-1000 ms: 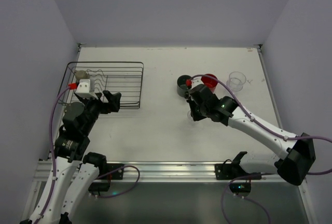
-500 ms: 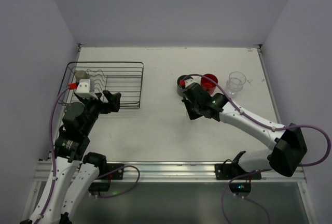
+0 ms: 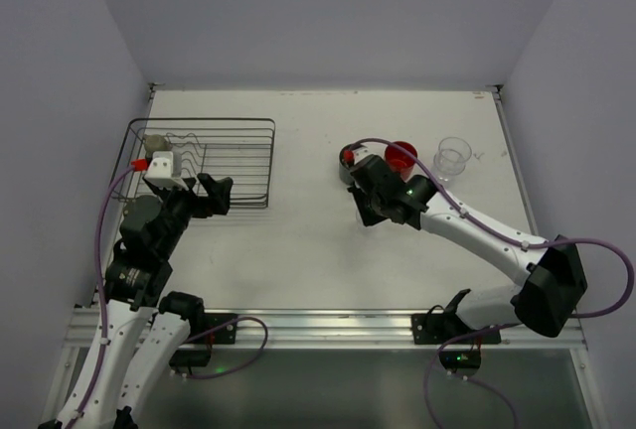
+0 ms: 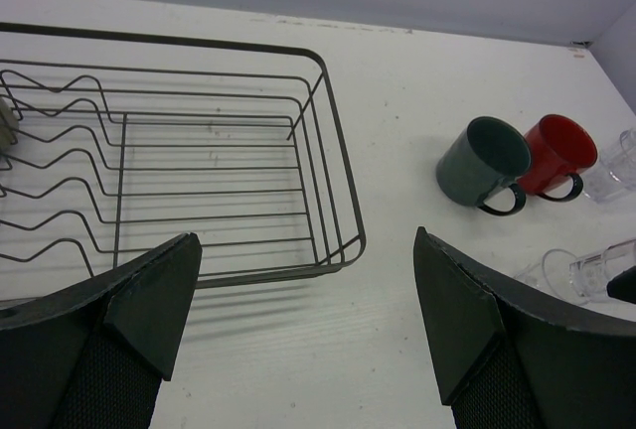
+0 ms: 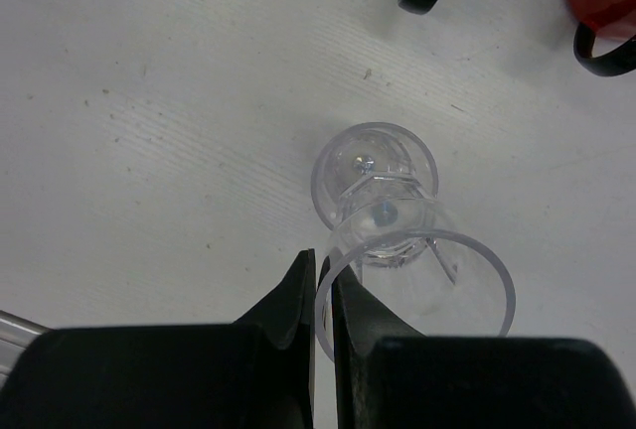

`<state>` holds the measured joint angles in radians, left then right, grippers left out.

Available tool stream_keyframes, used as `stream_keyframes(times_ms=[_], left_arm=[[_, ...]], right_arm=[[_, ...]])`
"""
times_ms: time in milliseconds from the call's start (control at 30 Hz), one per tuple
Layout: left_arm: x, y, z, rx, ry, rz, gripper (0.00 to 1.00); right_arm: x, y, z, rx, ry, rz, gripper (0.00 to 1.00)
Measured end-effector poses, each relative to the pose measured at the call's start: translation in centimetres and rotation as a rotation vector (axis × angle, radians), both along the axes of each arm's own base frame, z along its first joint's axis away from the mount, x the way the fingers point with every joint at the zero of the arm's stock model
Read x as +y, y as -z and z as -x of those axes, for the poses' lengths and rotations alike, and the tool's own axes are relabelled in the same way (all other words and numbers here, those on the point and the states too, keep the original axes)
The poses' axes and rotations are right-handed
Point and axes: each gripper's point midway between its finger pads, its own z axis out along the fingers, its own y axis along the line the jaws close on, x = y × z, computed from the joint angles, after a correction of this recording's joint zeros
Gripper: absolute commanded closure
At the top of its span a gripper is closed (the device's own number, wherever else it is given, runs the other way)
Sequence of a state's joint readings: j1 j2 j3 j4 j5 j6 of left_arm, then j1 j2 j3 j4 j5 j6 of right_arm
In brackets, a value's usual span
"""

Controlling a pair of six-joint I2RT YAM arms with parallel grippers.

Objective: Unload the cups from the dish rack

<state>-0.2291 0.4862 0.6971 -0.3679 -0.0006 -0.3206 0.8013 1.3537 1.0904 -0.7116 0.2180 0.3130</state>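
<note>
**Student:** What do the right fingers hold?

**Instructor:** The right gripper [image 5: 320,285] is pinched together on the rim of the tall clear glass mug [image 5: 383,215]. One finger is inside the mouth and the other is against the outer wall. The mug hangs below the fingers, base toward the desk, a little right of the desk's centre. Whether the base has met the surface cannot be told.

**Student:** How is the set-down best done?

**Instructor:** Probably by lowering straight until the base sits flat. The fingers should then part only slightly and lift vertically, so that the inner finger does not catch the rim and tip the glass. A pinch on one thin, smooth wall is likely to slip or pivot, so slow travel is advisable.

**Student:** What surrounds it?

**Instructor:** Just beyond it, toward the far edge, stands the dark grey-green mug [image 4: 484,159], with the red mug [image 4: 556,154] just beside that. The small clear tumbler [image 3: 453,156] stands nearer the right edge. The two black handles point toward the glass and are the nearest obstacles.

The dish rack [image 3: 238,156] lies along the left edge, toward the far-left corner. One cup is left in it, the small olive-grey cup [image 3: 155,142], at the rack's left end. The left gripper [image 4: 305,250] hovers at the rack's near-right corner, its fingers spread wide and holding nothing.
</note>
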Motion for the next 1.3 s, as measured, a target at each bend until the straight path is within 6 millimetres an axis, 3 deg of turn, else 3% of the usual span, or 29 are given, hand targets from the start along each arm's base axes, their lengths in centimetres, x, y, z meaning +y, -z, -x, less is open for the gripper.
stream_keyframes(times_ms=[267, 633, 900, 1100, 1300], left_arm=[[0.1, 0.0, 0.0, 0.001, -0.002, 0.0, 0.06], [0.1, 0.2, 0.0, 0.004, -0.002, 0.0, 0.06], [0.7, 0.8, -0.5, 0.029, -0.043, -0.012, 0.06], [1.4, 2.0, -1.5, 0.118, -0.098, -0.029, 0.06], [2.1, -0.4, -3.1, 0.111, -0.178, 0.002, 0.06]], right_arm=[[0.7, -0.1, -0.5, -0.01, -0.006, -0.02, 1.0], [1.6, 2.0, -1.1, 0.021, -0.014, 0.001, 1.0], [1.5, 2.1, -1.5, 0.003, -0.001, 0.006, 0.64], [1.6, 1.9, -1.6, -0.005, -0.002, 0.001, 0.54], [1.8, -0.2, -1.4, -0.054, -0.009, -0.065, 0.4]])
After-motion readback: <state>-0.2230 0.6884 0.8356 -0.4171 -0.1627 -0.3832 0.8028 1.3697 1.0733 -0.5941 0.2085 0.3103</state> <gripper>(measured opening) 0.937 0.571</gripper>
